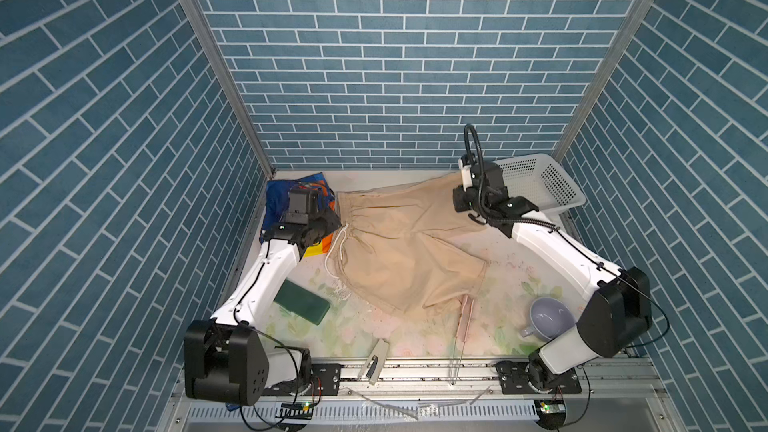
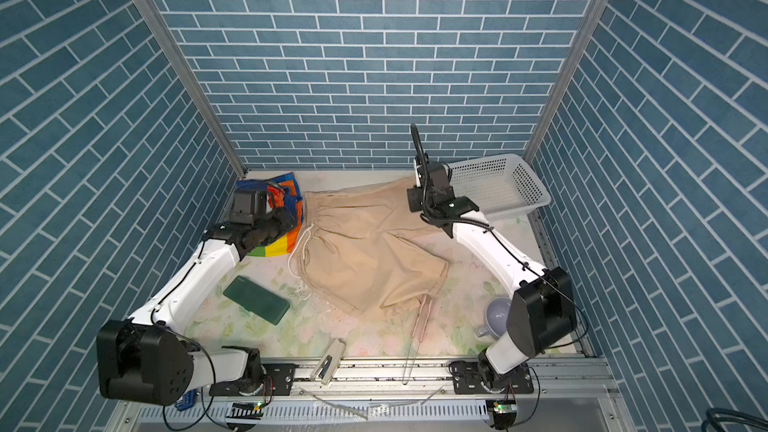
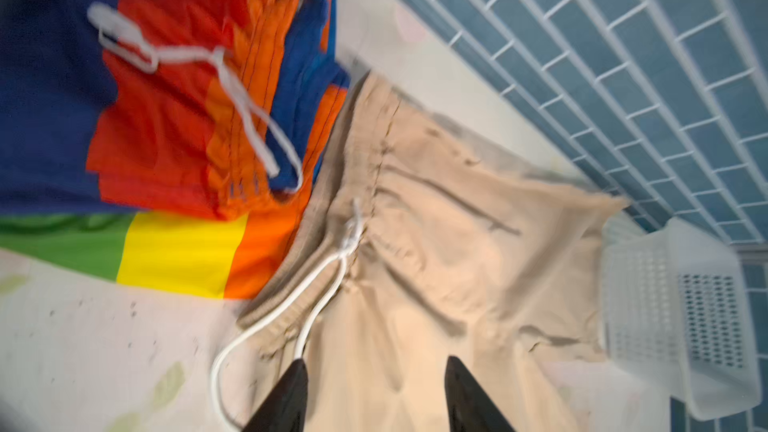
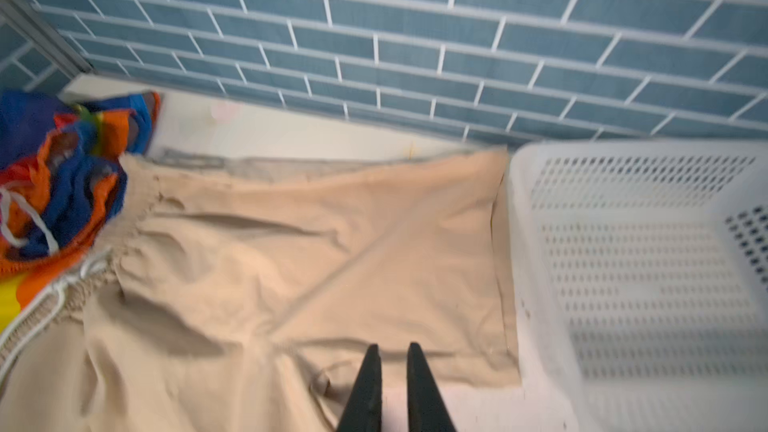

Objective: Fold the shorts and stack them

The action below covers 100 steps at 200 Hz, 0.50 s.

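- Folding, the judged step: beige shorts [image 1: 399,251] lie spread out, one leg hem touching the white basket [image 1: 559,187], waistband at the end away from it. Pinch only edge layers, lift low, and move both ends evenly.
- Rainbow shorts [image 3: 178,251]: bunched past that waistband, well apart from the basket.
- Left gripper [image 3: 374,361]: fingers parted midway, empty, above the drawstring end.
- Right gripper [image 4: 392,344]: fingers nearly together, holding nothing, above the leg beside the basket.

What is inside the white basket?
Only its perforated floor and walls show inside the white basket; no item is visible. In both top views the right arm covers its near left corner.
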Motion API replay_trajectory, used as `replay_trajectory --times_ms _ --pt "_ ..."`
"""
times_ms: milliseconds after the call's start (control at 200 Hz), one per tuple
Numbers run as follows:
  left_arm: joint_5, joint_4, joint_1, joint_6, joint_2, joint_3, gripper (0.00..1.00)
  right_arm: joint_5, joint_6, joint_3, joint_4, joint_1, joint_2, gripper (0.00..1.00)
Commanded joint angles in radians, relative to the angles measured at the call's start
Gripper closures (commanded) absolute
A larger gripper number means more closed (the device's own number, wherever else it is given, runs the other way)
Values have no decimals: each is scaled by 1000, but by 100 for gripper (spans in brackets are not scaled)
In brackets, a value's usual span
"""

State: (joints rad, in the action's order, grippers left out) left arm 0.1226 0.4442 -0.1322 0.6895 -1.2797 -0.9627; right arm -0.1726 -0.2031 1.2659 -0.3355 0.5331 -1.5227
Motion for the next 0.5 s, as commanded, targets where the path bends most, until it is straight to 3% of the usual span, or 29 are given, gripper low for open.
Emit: replay_trajectory --times_ms 0,120,190,250,495 --pt "24 31 -10 -17 23 79 45 23 -120 -127 -165 -18 56 83" --pt "33 19 -14 -12 15 135 44 72 -171 -213 -228 -39 88 75" --pt "30 16 -18 -10 7 152 40 116 -194 -254 -225 -66 86 52" --pt "22 13 -24 -11 -3 161 37 147 -216 -280 -211 -88 72 41" --pt "10 -18 -33 -7 -37 205 35 236 -258 -294 -168 -131 -44 38"
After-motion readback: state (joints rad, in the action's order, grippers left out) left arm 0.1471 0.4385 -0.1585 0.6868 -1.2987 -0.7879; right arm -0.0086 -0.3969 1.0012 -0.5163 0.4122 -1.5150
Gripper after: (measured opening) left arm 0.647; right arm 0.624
